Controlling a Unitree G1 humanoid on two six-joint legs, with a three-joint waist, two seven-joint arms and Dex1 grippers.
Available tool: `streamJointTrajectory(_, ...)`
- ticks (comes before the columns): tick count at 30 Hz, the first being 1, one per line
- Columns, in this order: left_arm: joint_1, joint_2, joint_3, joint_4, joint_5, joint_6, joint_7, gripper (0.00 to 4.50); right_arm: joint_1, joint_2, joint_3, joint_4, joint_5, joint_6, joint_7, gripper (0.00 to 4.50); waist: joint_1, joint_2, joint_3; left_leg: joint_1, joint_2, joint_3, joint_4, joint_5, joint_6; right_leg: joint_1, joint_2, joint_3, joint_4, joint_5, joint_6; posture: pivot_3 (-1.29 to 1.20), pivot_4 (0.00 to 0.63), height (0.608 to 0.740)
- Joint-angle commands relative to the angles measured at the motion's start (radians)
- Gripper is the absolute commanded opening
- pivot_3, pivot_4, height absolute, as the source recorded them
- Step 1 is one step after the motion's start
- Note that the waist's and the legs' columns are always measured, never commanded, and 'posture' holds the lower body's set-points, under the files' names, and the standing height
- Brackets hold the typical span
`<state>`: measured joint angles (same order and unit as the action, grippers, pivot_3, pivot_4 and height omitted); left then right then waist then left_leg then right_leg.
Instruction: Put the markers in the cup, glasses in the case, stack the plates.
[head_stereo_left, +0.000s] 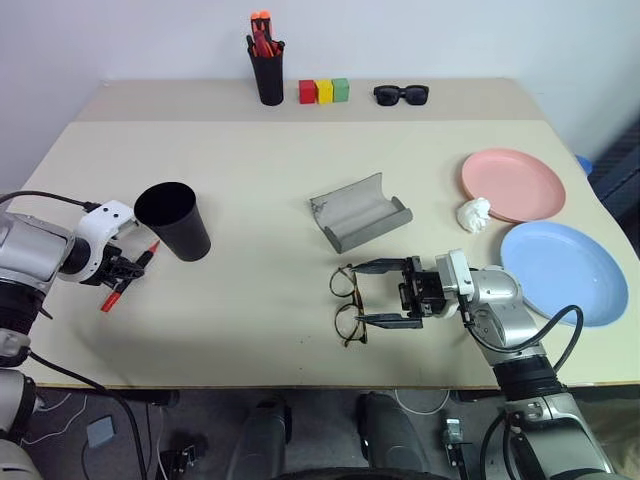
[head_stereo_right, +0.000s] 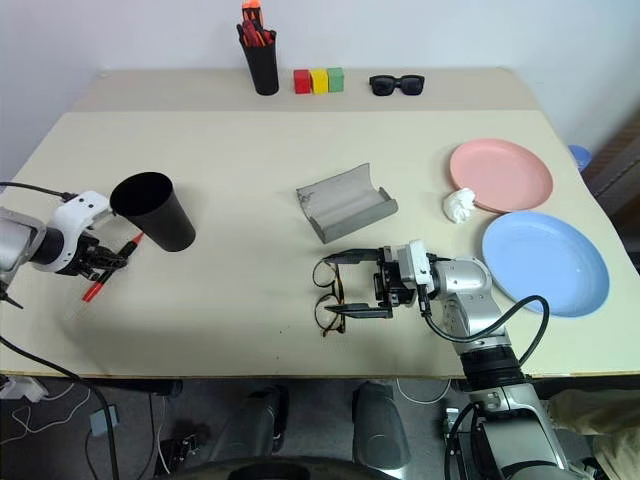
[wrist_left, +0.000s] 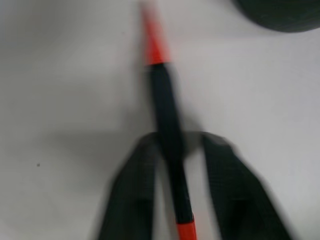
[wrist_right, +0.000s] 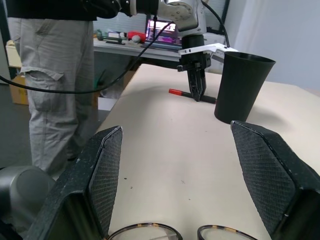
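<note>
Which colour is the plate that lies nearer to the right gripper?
Light blue. The plate shows best in the right eye view, beside the right gripper.

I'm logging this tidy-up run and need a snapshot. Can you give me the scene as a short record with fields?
left end effector: closing on the red-capped marker, low over the table
right end effector: open, fingers above the glasses
cup: upright, beside the left end effector
case: open, nothing inside
plates: pink plate and blue plate side by side, not stacked
</note>
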<state>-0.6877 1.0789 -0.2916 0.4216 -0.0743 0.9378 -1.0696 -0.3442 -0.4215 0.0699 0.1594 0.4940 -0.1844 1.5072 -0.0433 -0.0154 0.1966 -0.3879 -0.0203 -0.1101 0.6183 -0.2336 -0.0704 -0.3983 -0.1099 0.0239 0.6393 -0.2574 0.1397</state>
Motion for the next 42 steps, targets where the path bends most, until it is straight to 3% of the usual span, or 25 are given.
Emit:
streamJointTrajectory(1, 0.029, 0.0, 0.002, 0.004, 0.021, 0.027, 0.007, 0.02, 0.004, -0.014, -0.022, -0.029, 0.011, -0.01, -0.01, 3.54, -0.001, 0.0, 0.0, 0.0, 0.0, 0.0, 0.0, 0.0, 0.0, 0.0, 0.0, 0.0, 0.001, 0.0, 0.0, 0.0, 0.15, 0.74)
streamJointTrajectory(8, 0.193, 0.029, 0.156, -0.216, -0.054, 0.176, 0.05, 0.02, 0.016, -0.023, -0.026, -0.035, 0.014, -0.005, -0.026, 3.54, -0.01, 0.0, 0.0, 0.001, 0.0, 0.0, 0.0, 0.0, 0.0, -0.001, 0.0, 0.001, 0.005, -0.002, -0.001, 0.0, 0.15, 0.74)
streamJointTrajectory(14, 0.46, 0.018, 0.428, -0.51, -0.122, 0.252, 0.137, 0.02, 0.009, -0.016, -0.022, -0.017, 0.011, -0.007, -0.038, 3.54, -0.024, 0.0, 0.0, 0.001, 0.0, 0.0, -0.001, 0.0, 0.0, -0.003, 0.0, 0.001, 0.007, -0.003, -0.002, 0.0, 0.15, 0.74)
streamJointTrajectory(19, 0.738, -0.06, 0.671, -0.753, -0.139, 0.226, 0.196, 0.02, -0.022, -0.005, -0.019, 0.03, 0.005, -0.015, -0.034, 3.54, -0.024, 0.0, 0.0, 0.001, 0.0, 0.0, -0.001, 0.0, 0.0, -0.003, 0.0, 0.001, 0.006, -0.003, -0.003, 0.0, 0.15, 0.74)
streamJointTrajectory(22, 0.945, -0.089, 0.769, -0.909, -0.157, 0.135, 0.147, 0.02, -0.046, 0.005, -0.017, 0.065, 0.001, -0.022, -0.029, 3.54, -0.025, -0.001, 0.0, 0.0, 0.001, 0.002, -0.002, 0.0, 0.0, -0.005, -0.001, 0.002, 0.006, -0.003, -0.003, 0.0, 0.15, 0.74)
streamJointTrajectory(26, 1.084, -0.088, 0.786, -1.012, -0.152, -0.131, 0.068, 0.02, -0.064, 0.013, -0.014, 0.087, 0.0, -0.023, -0.022, 3.54, -0.004, -0.001, 0.0, 0.0, 0.0, 0.002, -0.002, 0.0, -0.001, -0.005, -0.002, 0.002, 0.005, -0.004, -0.006, 0.0, 0.15, 0.74)
streamJointTrajectory(30, 1.033, -0.075, 0.753, -1.004, -0.163, -0.259, 0.054, 0.02, -0.066, 0.01, -0.023, 0.082, -0.001, -0.018, -0.029, 3.54, 0.016, -0.001, 0.0, -0.001, 0.0, 0.001, -0.001, 0.001, -0.003, -0.004, -0.002, 0.001, 0.004, -0.008, -0.013, 0.0, 0.15, 0.74)
streamJointTrajectory(34, 0.841, -0.106, 0.67, -0.956, -0.163, -0.311, 0.129, 0.02, -0.062, 0.003, -0.033, 0.072, -0.004, -0.019, -0.048, 3.54, 0.026, -0.001, 0.0, -0.001, 0.0, 0.001, -0.001, 0.002, -0.003, -0.004, -0.002, 0.001, 0.004, -0.008, -0.012, 0.0, 0.15, 0.74)
streamJointTrajectory(38, 0.492, -0.266, 0.525, -0.903, -0.156, -0.338, 0.3, 0.02, -0.055, -0.001, -0.052, 0.05, -0.006, -0.014, -0.093, 3.54, 0.031, -0.002, 0.0, -0.002, 0.0, -0.001, 0.001, 0.002, -0.004, -0.003, -0.002, -0.001, 0.003, -0.005, -0.008, 0.0, 0.15, 0.74)
streamJointTrajectory(42, 0.36, -0.371, 0.46, -0.858, -0.142, -0.385, 0.377, 0.02, -0.069, 0.018, -0.072, 0.042, 0.01, -0.012, -0.142, 3.54, 0.014, -0.002, 0.0, -0.002, 0.0, -0.001, 0.002, 0.002, -0.004, -0.002, -0.001, -0.001, 0.002, -0.003, -0.004, 0.0, 0.15, 0.74)
